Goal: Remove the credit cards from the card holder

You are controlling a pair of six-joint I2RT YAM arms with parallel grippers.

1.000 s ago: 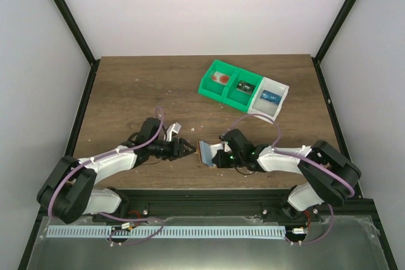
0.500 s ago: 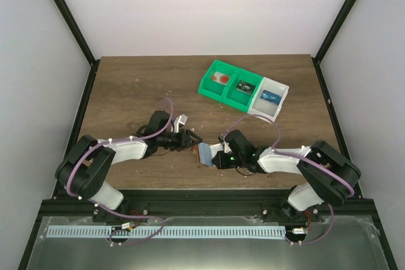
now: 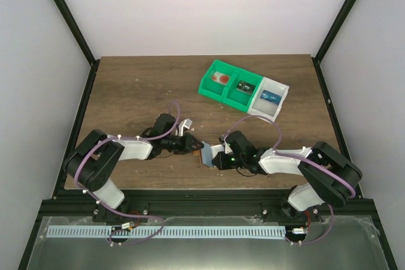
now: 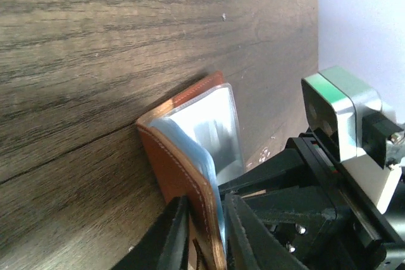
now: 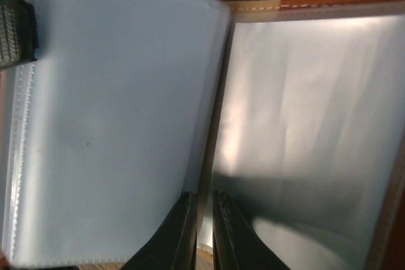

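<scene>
The reddish-brown card holder (image 3: pixel 205 152) lies open with its left cover raised on the wooden table between my two grippers. In the left wrist view its brown cover (image 4: pixel 183 162) and pale blue-grey inner panels face me. My left gripper (image 3: pixel 193 145) has its jaws on either side of that cover (image 4: pixel 204 210), shut on it. My right gripper (image 3: pixel 213 157) is shut on the edge of an inner panel (image 5: pixel 204 202). The right wrist view shows two blue-grey panels (image 5: pixel 114 112) spread apart. I see no credit card in the holder's pockets.
A tray with two green compartments and one white one (image 3: pixel 260 102) stands at the back right. It holds a red item (image 3: pixel 220 78), a dark item (image 3: pixel 244 86) and a blue item (image 3: pixel 271 97). Small pale specks lie on the wood.
My left arm has reached right from a gap away, and its jaws now grip the holder's left cover. The right gripper and the holder have barely moved.
</scene>
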